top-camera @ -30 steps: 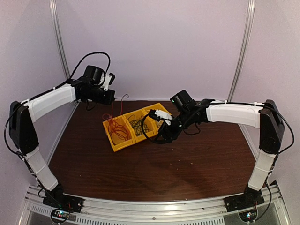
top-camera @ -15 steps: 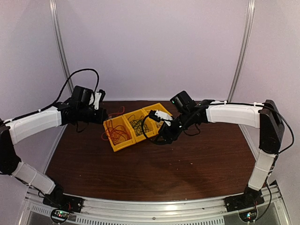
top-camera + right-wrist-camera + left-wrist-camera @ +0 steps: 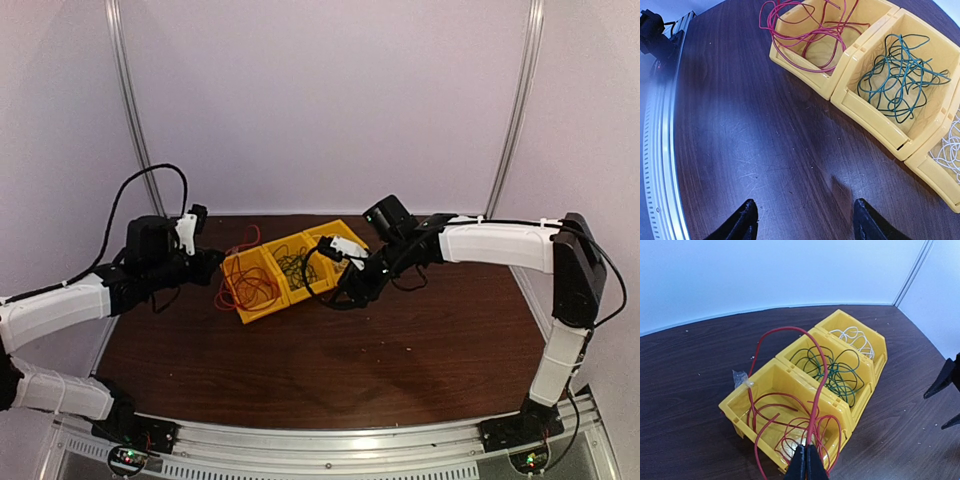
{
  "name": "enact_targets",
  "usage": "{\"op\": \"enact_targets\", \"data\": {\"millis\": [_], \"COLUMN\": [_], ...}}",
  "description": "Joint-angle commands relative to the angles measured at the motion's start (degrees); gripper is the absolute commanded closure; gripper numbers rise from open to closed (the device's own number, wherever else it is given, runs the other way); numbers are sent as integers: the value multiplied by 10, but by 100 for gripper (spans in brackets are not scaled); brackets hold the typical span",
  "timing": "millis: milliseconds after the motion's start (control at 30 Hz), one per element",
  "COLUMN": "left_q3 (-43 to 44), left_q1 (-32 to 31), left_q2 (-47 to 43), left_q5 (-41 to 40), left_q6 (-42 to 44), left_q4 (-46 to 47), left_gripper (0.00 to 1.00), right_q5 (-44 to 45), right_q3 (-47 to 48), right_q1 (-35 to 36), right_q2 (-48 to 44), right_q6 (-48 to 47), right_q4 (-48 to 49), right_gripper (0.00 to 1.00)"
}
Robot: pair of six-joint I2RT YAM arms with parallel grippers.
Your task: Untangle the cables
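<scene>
Three joined yellow bins (image 3: 262, 310) sit on the dark table. The red cable (image 3: 790, 425) loops in the nearest bin (image 3: 747, 390) and rises in an arch over its rim; it also shows in the top view (image 3: 245, 285) and right wrist view (image 3: 805, 27). The dark green cable (image 3: 832, 367) fills the middle bin, the white cable (image 3: 855, 337) the far bin. My left gripper (image 3: 807, 465) is shut on a red strand at the bin's near edge. My right gripper (image 3: 802, 225) is open and empty over bare table beside the bins.
A scrap of clear tape (image 3: 740, 377) clings to the red cable by the bin's corner. The metal rail (image 3: 662, 150) runs along the table's near edge. White walls enclose the table on three sides.
My left arm has swung down and left, pulling the red cable so its loops spill over the bin's left rim. The right arm has not moved.
</scene>
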Motion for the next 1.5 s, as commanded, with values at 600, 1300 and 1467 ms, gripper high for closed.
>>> {"op": "enact_targets", "data": {"millis": [600, 1300, 1467], "left_q3": [-19, 91, 123], "left_q1": [-4, -4, -4], "left_q2": [-54, 40, 82], "left_q5": [8, -63, -99], "left_q6": [34, 74, 93], "left_q4": [252, 330, 342], "left_gripper": [100, 100, 100], "right_q5": [-5, -20, -18], "right_q3": [-16, -16, -20], "right_q1": [0, 1, 0], "right_q2": [6, 26, 23], "right_q6": [2, -2, -2], "right_q4": [13, 9, 9], "right_gripper": [34, 34, 34]}}
